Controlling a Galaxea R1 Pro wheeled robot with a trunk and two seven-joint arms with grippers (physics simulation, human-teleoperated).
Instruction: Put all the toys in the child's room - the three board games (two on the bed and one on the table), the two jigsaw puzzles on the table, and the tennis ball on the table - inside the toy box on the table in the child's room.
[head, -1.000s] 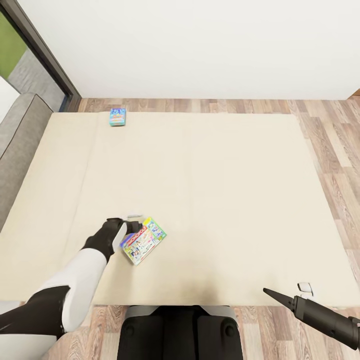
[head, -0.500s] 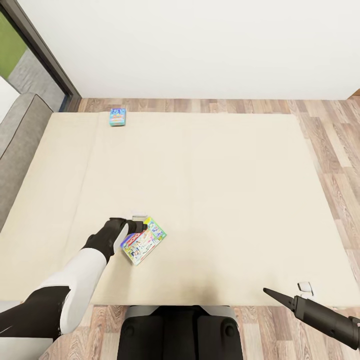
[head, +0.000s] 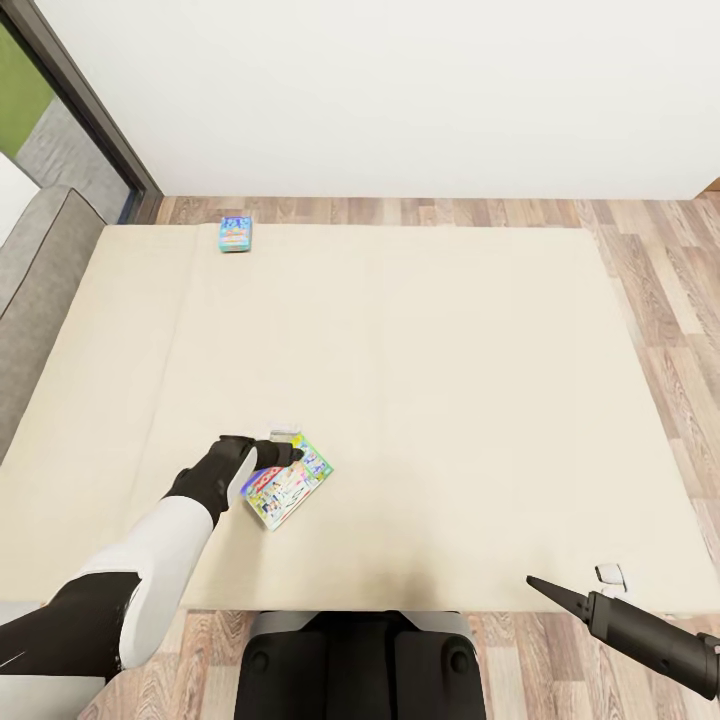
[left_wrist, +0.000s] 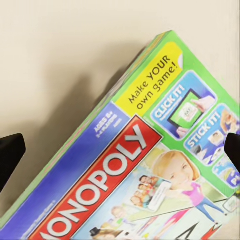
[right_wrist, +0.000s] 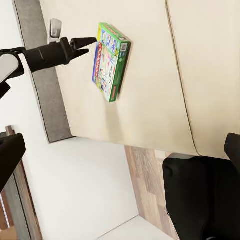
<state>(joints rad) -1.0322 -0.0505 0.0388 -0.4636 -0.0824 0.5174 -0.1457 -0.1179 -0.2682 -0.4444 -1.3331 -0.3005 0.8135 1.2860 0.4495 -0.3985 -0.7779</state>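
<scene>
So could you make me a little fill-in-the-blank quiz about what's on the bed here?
1. The word printed large on the near box is ____.
2. The left gripper hovers over the box with its fingers ____.
3. The small blue box lies near the bed's far ____ corner.

Missing words: Monopoly; open; left

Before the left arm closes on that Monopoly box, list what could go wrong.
1. The left gripper sits open over one corner of the Monopoly box. A corner pinch on a wide flat box may let it pivot or slip when lifted.
2. The box lies flat on the soft bed, so the fingers may press it into the mattress or push it away instead of getting under an edge.
3. The second board game lies at the bed's far edge, probably a long stretch from this stance.
</scene>
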